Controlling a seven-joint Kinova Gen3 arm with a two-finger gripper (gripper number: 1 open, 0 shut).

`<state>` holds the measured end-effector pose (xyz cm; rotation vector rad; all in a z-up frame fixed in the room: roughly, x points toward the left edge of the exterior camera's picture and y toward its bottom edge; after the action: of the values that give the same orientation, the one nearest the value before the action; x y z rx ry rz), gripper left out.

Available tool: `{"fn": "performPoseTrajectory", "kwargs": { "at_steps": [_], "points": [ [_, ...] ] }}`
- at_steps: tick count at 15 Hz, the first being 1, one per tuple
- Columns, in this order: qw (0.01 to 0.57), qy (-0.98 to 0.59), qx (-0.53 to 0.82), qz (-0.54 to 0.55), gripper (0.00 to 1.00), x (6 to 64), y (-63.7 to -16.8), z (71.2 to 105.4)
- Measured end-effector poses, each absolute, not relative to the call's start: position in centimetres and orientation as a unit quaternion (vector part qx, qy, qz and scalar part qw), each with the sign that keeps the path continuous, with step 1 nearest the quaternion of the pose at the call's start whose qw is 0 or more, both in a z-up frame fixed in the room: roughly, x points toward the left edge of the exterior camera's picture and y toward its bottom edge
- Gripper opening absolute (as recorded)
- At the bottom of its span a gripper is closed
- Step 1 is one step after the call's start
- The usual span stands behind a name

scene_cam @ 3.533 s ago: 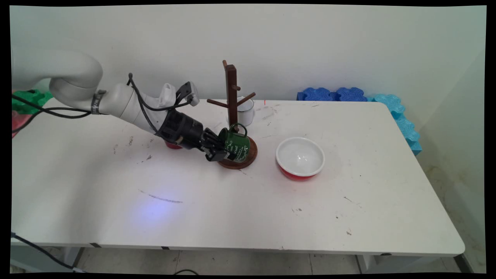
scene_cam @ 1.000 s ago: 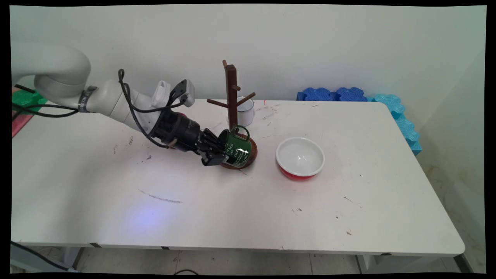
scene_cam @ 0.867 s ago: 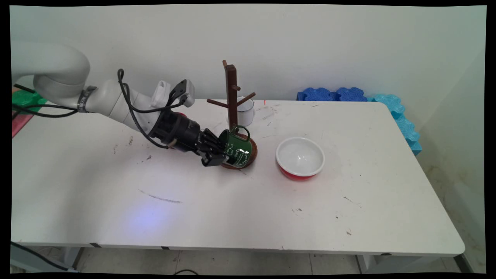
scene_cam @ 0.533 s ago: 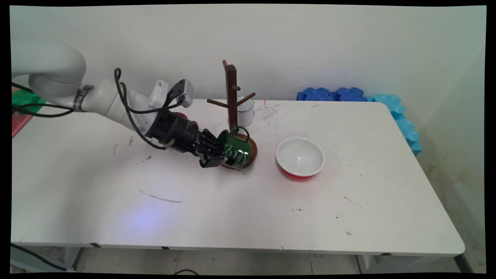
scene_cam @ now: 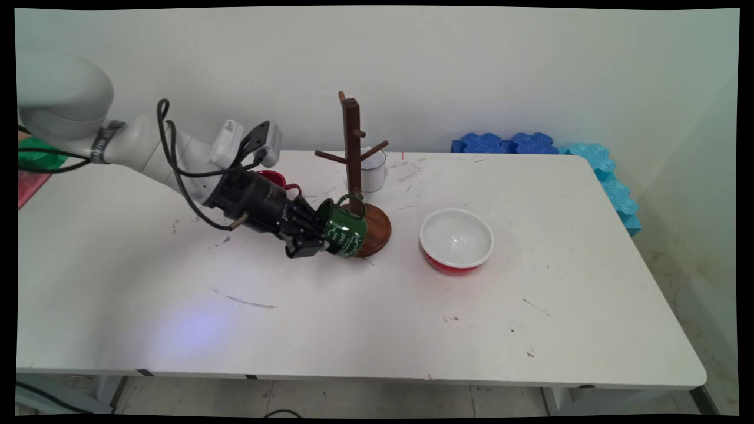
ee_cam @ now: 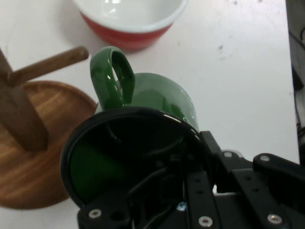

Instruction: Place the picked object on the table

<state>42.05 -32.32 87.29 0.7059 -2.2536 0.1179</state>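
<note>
It looks like a robotics lab: a cabled robot arm (scene_cam: 147, 156) works at a scuffed white table (scene_cam: 353, 318) before a bare wall (scene_cam: 471, 70), with blue foam mats (scene_cam: 530, 143) stacked behind.

A red bowl (scene_cam: 456, 240) (white inside) sits right of the wooden mug tree (scene_cam: 356, 176), with a white cup (scene_cam: 373, 169) behind.

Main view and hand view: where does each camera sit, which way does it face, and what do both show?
Main view: fixed above the white table's near side, facing the wall; the white arm enters from the left, its black gripper clamped on the rim of the tilted green enamel mug.
Hand view: on the hand, looking along the gripper into the mug's mouth; black linkage rises from the bottom edge.
Shared: mug, brown wooden mug tree, red bowl with white inside.
</note>
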Motion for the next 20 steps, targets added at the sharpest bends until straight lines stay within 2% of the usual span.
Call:
{"fn": "performPoseTrajectory", "kwargs": {
  "at_steps": [9,20],
  "points": [
    [0.317,-0.914,0.242,0.068,0.00,45.0,-31.4,88.6],
    [0.207,-0.958,0.181,0.080,0.00,49.2,-30.4,89.2]
  ]
}}
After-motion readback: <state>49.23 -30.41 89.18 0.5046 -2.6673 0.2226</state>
